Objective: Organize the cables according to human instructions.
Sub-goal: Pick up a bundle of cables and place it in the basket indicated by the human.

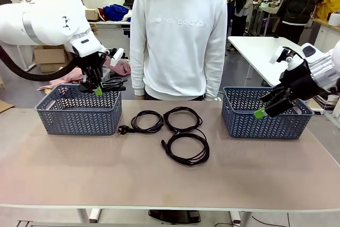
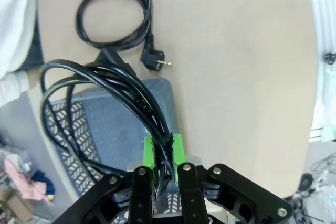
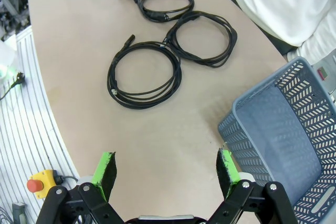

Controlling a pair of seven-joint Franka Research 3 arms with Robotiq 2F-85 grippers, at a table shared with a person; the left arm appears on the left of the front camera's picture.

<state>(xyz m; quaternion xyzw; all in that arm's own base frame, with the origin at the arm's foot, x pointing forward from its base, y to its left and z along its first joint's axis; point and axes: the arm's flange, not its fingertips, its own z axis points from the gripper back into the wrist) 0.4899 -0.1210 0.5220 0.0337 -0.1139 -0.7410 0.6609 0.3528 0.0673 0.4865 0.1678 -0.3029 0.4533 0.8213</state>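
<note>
Left fingers (image 2: 149,153) tight around a cable coil (image 2: 137,94), above basket (image 2: 105,124).

A blue-grey lattice basket (image 1: 78,119) sits near the table's (image 1: 95,174) far left corner, a second basket (image 1: 268,127) near its far right corner. A person (image 1: 178,41) in white stands at the far edge between them.

The cables (image 1: 187,161) are black, the table (image 1: 79,179) tan. Both baskets (image 1: 74,118) are blue-grey with a herringbone cut-out pattern. The gripper pads (image 3: 105,169) are bright green, and the person's sweater (image 1: 178,51) is white.
</note>
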